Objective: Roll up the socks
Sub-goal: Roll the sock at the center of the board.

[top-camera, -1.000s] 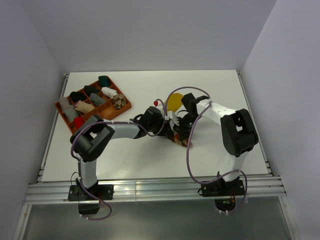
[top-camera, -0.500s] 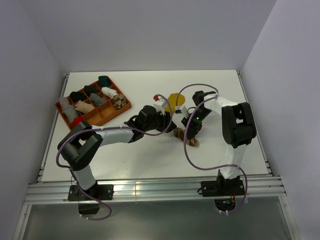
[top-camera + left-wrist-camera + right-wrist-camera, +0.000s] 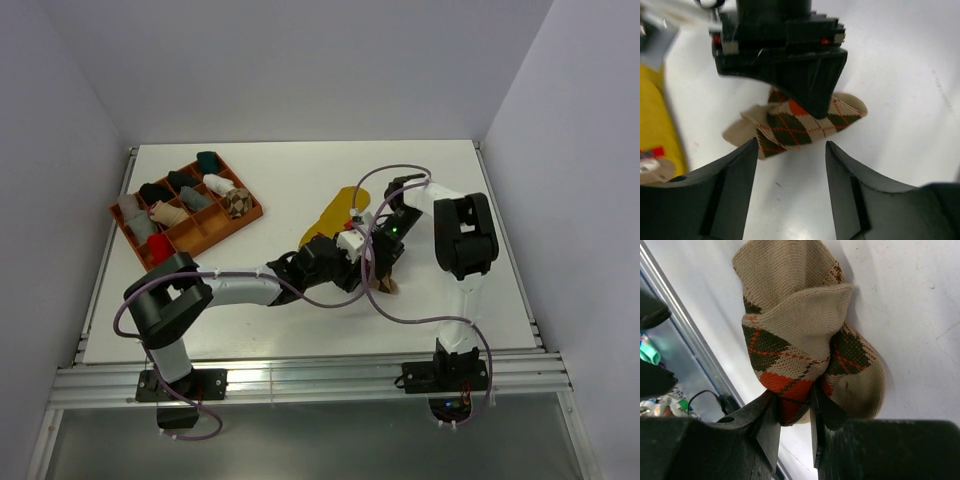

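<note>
An orange-brown-cream argyle sock (image 3: 800, 330) lies folded in a loose bundle on the white table. My right gripper (image 3: 792, 402) is shut on its orange end, pressing down from above (image 3: 384, 262). In the left wrist view the same argyle sock (image 3: 800, 127) lies just beyond my open left gripper (image 3: 790, 152), whose fingers hold nothing; its left fingertip (image 3: 747, 150) is near the sock's edge. From above, my left gripper (image 3: 358, 264) sits just left of the sock (image 3: 386, 286). A mustard yellow sock (image 3: 335, 214) with a small red label (image 3: 651, 151) lies flat behind the grippers.
An orange compartment tray (image 3: 255, 212) at the back left holds several small sock bundles, one of them brown-and-cream argyle (image 3: 237, 201). Cables loop over both arms around the sock. The table's near edge and metal rail (image 3: 300, 375) run below.
My left arm has swung nearer and to the right, uncovering the yellow sock, and its jaws have spread wider. The right gripper keeps its grip on the argyle sock.
</note>
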Available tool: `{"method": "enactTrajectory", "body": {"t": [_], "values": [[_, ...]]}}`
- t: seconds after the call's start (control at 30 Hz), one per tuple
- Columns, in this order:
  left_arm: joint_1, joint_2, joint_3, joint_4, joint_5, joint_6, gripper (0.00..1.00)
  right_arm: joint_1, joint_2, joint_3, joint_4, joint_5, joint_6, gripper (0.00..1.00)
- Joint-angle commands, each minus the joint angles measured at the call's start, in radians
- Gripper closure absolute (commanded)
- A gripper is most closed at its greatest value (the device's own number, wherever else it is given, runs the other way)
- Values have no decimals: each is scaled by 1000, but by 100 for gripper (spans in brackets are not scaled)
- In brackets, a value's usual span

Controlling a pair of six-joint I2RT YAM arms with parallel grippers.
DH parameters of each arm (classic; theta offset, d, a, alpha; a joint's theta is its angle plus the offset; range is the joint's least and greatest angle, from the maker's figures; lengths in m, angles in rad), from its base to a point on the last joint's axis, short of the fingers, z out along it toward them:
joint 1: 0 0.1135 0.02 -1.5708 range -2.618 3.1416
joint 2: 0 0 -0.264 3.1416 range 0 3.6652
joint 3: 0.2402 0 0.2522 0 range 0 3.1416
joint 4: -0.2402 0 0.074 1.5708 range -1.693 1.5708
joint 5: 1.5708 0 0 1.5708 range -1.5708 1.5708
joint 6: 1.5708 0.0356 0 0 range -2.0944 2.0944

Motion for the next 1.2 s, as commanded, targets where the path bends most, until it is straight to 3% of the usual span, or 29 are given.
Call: {"method": "enactTrajectory", "body": {"t": [0.0, 0.07, 0.53, 1.17], "values": [[-44, 13, -9, 142, -100, 245, 38, -5, 49, 13, -24, 88, -15, 84], [-64, 24, -45, 215, -128, 321, 33, -5, 60, 18, -29, 91, -15, 84], [-85, 147, 43, 178, -53, 520, 28, -5, 75, 16, -76, 77, -44, 84], [-118, 268, 156, 72, 47, 606, 23, -5, 95, 12, -102, 87, -76, 87]]}}
